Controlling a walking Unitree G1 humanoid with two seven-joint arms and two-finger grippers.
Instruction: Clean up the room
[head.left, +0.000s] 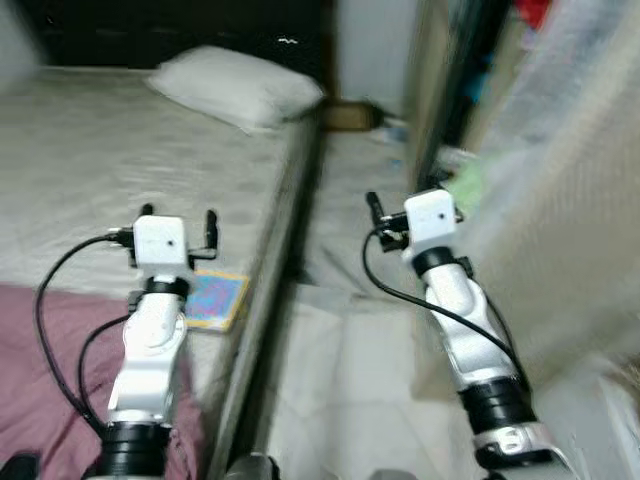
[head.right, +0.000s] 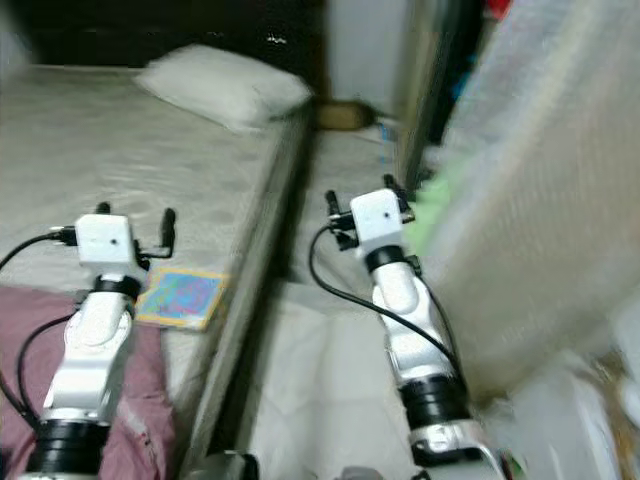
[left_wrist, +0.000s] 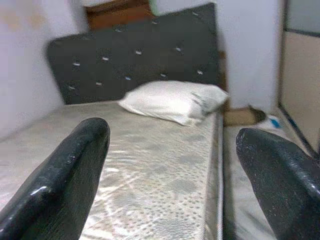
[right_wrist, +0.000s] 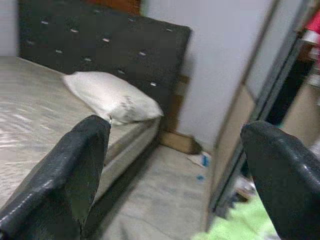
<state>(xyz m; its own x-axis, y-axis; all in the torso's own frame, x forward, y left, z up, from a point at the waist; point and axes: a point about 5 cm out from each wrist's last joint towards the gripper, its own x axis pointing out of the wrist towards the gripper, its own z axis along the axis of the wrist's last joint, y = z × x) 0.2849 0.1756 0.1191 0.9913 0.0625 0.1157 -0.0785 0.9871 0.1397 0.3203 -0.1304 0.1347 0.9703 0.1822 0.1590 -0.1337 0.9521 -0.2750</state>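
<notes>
Head views blurred. Left gripper (head.left: 178, 222) hovers over the bed (head.left: 90, 150), fingers spread wide, nothing held. Right gripper (head.left: 410, 200) hangs above the floor (head.left: 330, 370) in the aisle beside the bed, likewise spread and holding nothing. White pillow (head.left: 235, 85) lies at the dark headboard (left_wrist: 135, 50). Colourful book (head.left: 215, 298) sits near the mattress edge, just beside a maroon cloth (head.left: 50, 360). Green item (right_wrist: 235, 225) near the wardrobe.

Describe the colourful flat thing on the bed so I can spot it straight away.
Start at the bed and follow its right edge towards the robot. The book lies flat there, beside the pink blanket and just below the left gripper. It is the one bright blue, multicoloured thing on the pale mattress.
</notes>
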